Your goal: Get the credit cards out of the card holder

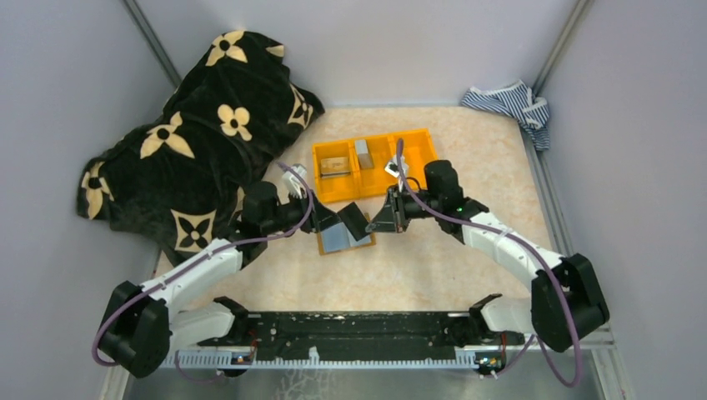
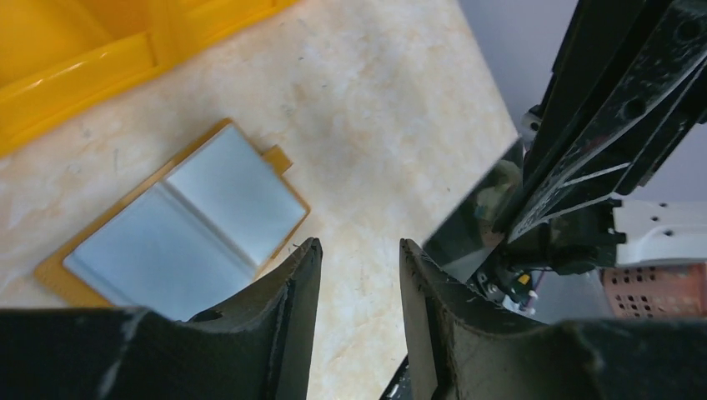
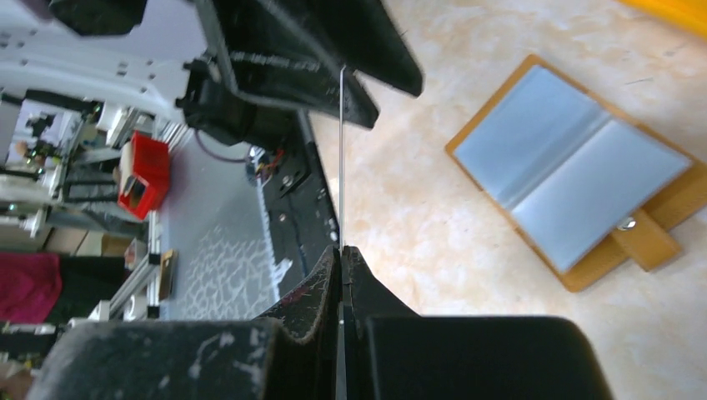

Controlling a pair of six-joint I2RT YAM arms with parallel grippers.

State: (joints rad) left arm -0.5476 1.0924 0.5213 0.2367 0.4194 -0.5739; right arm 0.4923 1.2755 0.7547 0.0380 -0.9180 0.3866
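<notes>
Right claw: the right gripper [image 3: 342,250] was pressed together on the edge of a thin dark card [image 2: 471,221], which stood up out of its tips, clear of the table.
Left claw: the left gripper [image 2: 358,246] was spread, with nothing between its fingers and the card just past one tip.
Card holder: the card holder [image 1: 338,239] lay open and flat on the beige table [image 1: 433,258], grey-blue inside up, just below both claws and in front of the orange bin [image 2: 83,71].
Long axis: it ran across both panels, roughly left to right in the top view.
Pointing: the snap tab [image 3: 640,240] stuck out along that axis from the end on the right arm's side.
</notes>
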